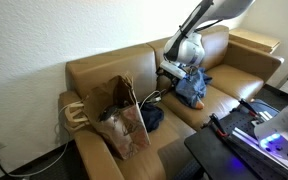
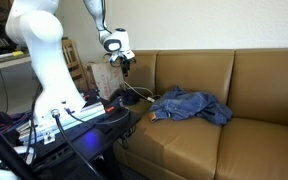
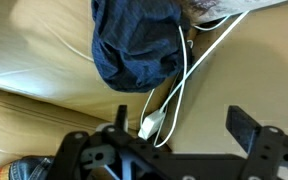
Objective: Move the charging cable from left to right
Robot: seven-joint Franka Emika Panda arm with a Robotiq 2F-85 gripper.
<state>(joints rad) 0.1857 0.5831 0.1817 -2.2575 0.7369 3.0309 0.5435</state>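
The charging cable [image 3: 174,85] is a thin white cord lying in loops on the tan sofa seat, with its white plug [image 3: 150,127] at the near end. It runs up beside a navy cloth [image 3: 134,45]. In an exterior view it shows faintly on the seat [image 2: 136,94]. My gripper [image 3: 184,125] is open and hovers above the cable, with the plug close to one finger and nothing held. In both exterior views the gripper [image 1: 170,70] [image 2: 127,66] hangs over the seat between the paper bag and the jeans.
A brown paper bag [image 1: 119,115] stands on the end cushion. Blue jeans [image 1: 192,88] [image 2: 189,105] lie on the middle cushion. A black power cord [image 1: 34,160] runs from the wall to the floor. A black stand [image 1: 239,140] with equipment is in front of the sofa.
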